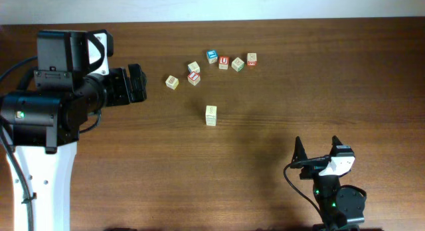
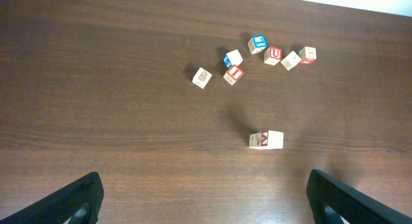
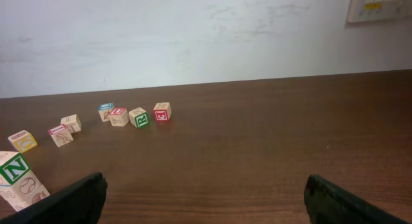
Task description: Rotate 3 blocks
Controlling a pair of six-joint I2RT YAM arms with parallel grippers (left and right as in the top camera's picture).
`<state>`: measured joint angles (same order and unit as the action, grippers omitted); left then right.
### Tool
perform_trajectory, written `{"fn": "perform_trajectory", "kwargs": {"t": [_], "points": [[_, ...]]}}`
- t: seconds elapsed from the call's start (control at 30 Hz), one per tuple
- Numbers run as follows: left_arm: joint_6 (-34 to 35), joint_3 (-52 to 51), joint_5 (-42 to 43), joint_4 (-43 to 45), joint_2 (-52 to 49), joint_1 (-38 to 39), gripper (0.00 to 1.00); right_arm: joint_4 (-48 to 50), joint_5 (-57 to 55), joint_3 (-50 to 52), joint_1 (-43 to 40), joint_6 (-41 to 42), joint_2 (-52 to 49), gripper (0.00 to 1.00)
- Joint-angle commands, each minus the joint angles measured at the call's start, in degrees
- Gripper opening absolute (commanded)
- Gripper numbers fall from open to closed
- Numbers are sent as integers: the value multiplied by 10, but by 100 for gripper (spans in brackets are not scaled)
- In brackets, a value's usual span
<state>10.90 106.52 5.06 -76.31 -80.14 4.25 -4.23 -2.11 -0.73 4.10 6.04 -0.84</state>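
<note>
Found left gripper (image 2: 203, 190) and right gripper (image 3: 203, 193) spread wide, holding nothing. Left best centred over lone block (image 2: 266, 140) at one o'clock, squared to its faces before closing.

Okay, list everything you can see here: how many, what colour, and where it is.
table: one, dark brown wood, under everything
blue-faced block: one, blue top, far row, left-arm end
red U block: one, red and white top, next in row
pale-topped block: one, pale, third in row
end block: one, pale with red side, row's right-arm end
plain block: one, pale top, in front of the row
red-letter block: one, red-printed top, close beside the plain block
tan-marked block: one, pale, nearest the left arm
lone block: one, maybe two stacked, pale with red print, apart, mid-table
left tool: one, black, open, empty, left side
right tool: one, black, open, empty, near edge
</note>
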Motion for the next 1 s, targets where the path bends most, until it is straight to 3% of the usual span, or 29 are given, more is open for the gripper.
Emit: {"fn": "perform_trajectory", "kwargs": {"t": [0.0,0.07,0.13,0.17,0.23,0.47,0.63,0.7,0.8,0.97], "points": [[-5,3,-4,1,3,-1,99,-3,3,4,-3,4,7,98],[-10,-2,-51,8,16,-7,99,-3,3,4,-3,4,7,98],[-71,-56,-53,78,53,-16,99,-3,3,4,-3,4,7,98],[-108,-126,-50,154,97,-23,99,-3,3,4,-3,4,6,98],[-114,-319,-37,321,214,-53,99,-3,3,4,-3,4,7,98],[-142,-839,-66,698,600,-71,99,-3,3,4,-3,4,6,98],[-155,-979,-66,730,719,-71,99,-3,3,4,-3,4,7,98],[-196,-1023,-66,747,747,-70,99,-3,3,4,-3,4,7,98],[-232,-1061,-65,740,780,-70,99,-3,3,4,-3,4,7,98],[-232,-1060,-59,716,799,-71,99,-3,3,4,-3,4,7,98]]}}
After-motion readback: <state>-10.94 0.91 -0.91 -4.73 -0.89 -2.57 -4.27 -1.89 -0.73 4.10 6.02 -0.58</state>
